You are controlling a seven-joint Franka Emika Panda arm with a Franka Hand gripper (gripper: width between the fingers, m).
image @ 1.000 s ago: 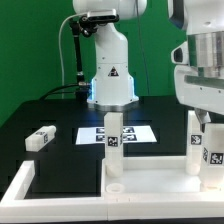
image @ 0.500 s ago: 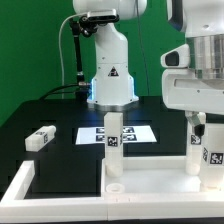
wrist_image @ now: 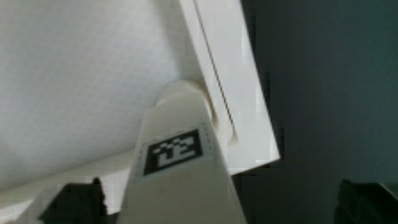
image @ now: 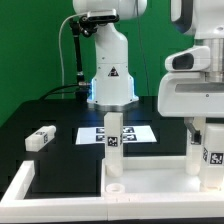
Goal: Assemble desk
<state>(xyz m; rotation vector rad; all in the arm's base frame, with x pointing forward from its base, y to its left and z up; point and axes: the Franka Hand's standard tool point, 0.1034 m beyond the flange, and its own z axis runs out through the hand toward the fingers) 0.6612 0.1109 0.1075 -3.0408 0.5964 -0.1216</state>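
Note:
The white desk tabletop (image: 150, 166) lies flat at the front of the exterior view, with three legs standing on it. One tagged leg (image: 113, 140) stands at the middle. Two more stand at the exterior view's right, one behind (image: 191, 146) and one in front (image: 213, 155). My gripper (image: 204, 130) hangs just above the right pair. In the wrist view the gripper (wrist_image: 217, 205) is open, with a tagged leg (wrist_image: 182, 160) between its dark fingertips (wrist_image: 80, 200) and a gap on each side. The tabletop (wrist_image: 89, 90) lies beneath. A fourth leg (image: 40, 137) lies loose at the left.
The marker board (image: 135, 131) lies flat on the black table behind the middle leg. A white border strip (image: 18, 186) edges the table at the front left. The robot's base (image: 110, 75) stands at the back against a green wall.
My gripper has turned above the right-hand legs. The legs, the tabletop and the loose leg have not moved.

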